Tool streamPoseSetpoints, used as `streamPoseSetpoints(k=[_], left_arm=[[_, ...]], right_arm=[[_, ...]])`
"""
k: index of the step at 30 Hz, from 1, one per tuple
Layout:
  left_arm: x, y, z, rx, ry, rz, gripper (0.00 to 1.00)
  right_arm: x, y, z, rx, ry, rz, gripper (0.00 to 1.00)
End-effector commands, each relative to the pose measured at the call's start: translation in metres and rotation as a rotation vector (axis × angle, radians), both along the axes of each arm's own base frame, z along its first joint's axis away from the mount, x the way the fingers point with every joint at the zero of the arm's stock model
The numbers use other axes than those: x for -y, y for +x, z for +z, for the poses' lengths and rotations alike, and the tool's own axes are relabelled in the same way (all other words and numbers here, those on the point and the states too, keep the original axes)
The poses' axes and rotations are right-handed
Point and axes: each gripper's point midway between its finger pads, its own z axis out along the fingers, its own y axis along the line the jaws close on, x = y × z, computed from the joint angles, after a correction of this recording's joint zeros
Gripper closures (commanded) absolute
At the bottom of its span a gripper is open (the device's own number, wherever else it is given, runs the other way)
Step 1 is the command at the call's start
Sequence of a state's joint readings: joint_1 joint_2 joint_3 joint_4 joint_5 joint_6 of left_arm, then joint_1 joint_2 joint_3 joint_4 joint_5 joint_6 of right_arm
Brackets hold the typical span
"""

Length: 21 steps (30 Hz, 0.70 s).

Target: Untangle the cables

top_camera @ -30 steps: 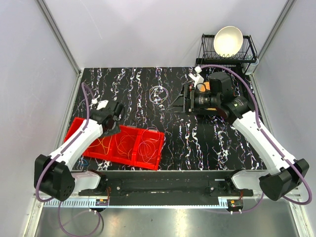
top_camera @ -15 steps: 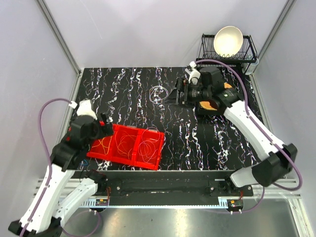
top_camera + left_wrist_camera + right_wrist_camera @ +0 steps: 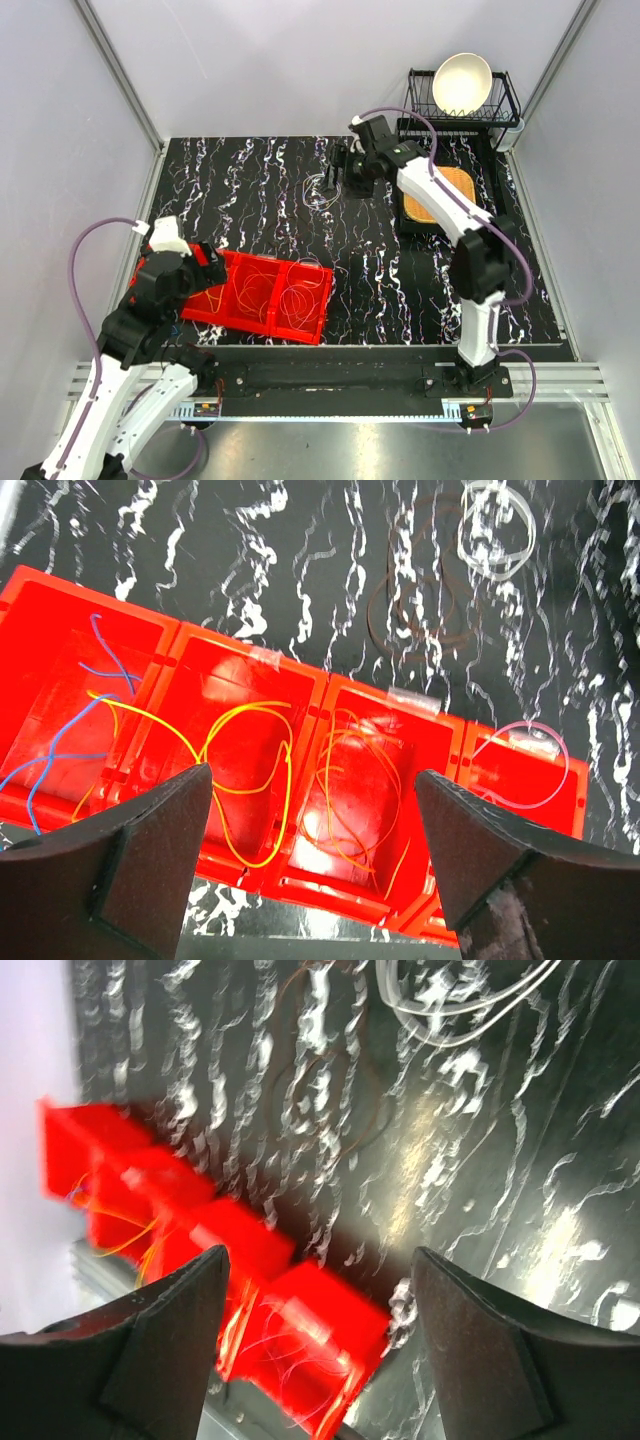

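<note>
there, loose white cables (image 3: 322, 188) just beside the spread right jaws

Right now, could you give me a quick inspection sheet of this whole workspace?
Surface: black table with white veining.
Job's things: blue wire, yellow wire, orange wire and pink loop in the red tray; white loops and brown loop loose on the table.
Clutter: orange mat at the right.
Pincers: left pincer open over the red tray; right pincer open near the white loops; both empty.
Cables: purple hoses along both arms.
Surroundings: white bowl in black rack; grey walls.
</note>
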<state>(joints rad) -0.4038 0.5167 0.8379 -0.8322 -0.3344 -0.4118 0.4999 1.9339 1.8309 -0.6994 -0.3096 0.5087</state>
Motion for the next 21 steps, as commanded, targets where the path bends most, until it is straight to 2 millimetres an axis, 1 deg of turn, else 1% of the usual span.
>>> streamPoseSetpoints(k=[1,2,3,4,5,6,7,8,9,10,11,12,13,14,15,17,18,19,21], left_arm=[[-0.011,0.0,0.013,0.09,-0.028,0.071,0.14],[-0.012,-0.001,0.014,0.093,-0.027,0.072,0.14],[-0.011,0.0,0.014,0.097,-0.031,0.066,0.14],[-0.011,-0.001,0.015,0.1,-0.03,0.063,0.14],[-0.01,0.0,0.015,0.098,-0.031,0.059,0.14],[-0.01,0.0,0.014,0.095,-0.03,0.059,0.14],[-0.01,0.001,0.012,0.089,-0.027,0.059,0.13],[-0.009,0.001,0.013,0.089,-0.029,0.055,0.14],[-0.007,0.001,0.013,0.087,-0.031,0.046,0.14],[-0.007,0.0,0.014,0.092,-0.032,0.042,0.14],[-0.007,0.0,0.014,0.095,-0.032,0.041,0.14],[-0.007,0.0,0.015,0.099,-0.035,0.043,0.14],[-0.008,-0.001,0.016,0.109,-0.038,0.043,0.13],[-0.008,-0.002,0.016,0.11,-0.04,0.043,0.13],[-0.008,-0.002,0.018,0.117,-0.042,0.043,0.13],[-0.008,-0.002,0.018,0.12,-0.043,0.043,0.13],[-0.008,-0.002,0.018,0.121,-0.043,0.042,0.13],[-0.008,-0.002,0.017,0.118,-0.041,0.039,0.13],[-0.008,-0.002,0.018,0.118,-0.042,0.04,0.13]], right_arm=[[-0.011,0.033,-0.008,0.046,-0.076,0.003,0.23],[-0.019,0.04,0.005,0.076,-0.055,0.016,0.23],[-0.025,0.045,-0.015,0.037,-0.067,0.03,0.24],[-0.029,0.044,-0.02,0.012,-0.072,0.042,0.24],[-0.037,0.049,-0.009,0.035,-0.047,0.049,0.24],[-0.045,0.051,-0.026,0.001,-0.048,0.062,0.24],[-0.05,0.051,-0.029,-0.008,-0.046,0.068,0.24],[-0.058,0.055,-0.02,0.013,-0.026,0.075,0.24],[-0.066,0.056,-0.036,-0.013,-0.031,0.08,0.22],[-0.068,0.058,-0.041,-0.022,-0.03,0.077,0.22],[-0.073,0.063,-0.034,-0.002,-0.013,0.073,0.22],[-0.075,0.068,-0.047,-0.023,-0.016,0.063,0.21],[-0.077,0.07,-0.049,-0.02,-0.015,0.058,0.2],[-0.08,0.075,-0.045,-0.018,0.006,0.041,0.19],[-0.084,0.074,-0.055,-0.043,0.012,0.041,0.19],[-0.093,0.076,-0.061,-0.076,0.057,0.023,0.18],[-0.096,0.076,-0.069,-0.104,0.074,0.023,0.18],[-0.102,0.079,-0.068,-0.095,0.1,0.02,0.18],[-0.11,0.079,-0.077,-0.14,0.14,-0.001,0.18]])
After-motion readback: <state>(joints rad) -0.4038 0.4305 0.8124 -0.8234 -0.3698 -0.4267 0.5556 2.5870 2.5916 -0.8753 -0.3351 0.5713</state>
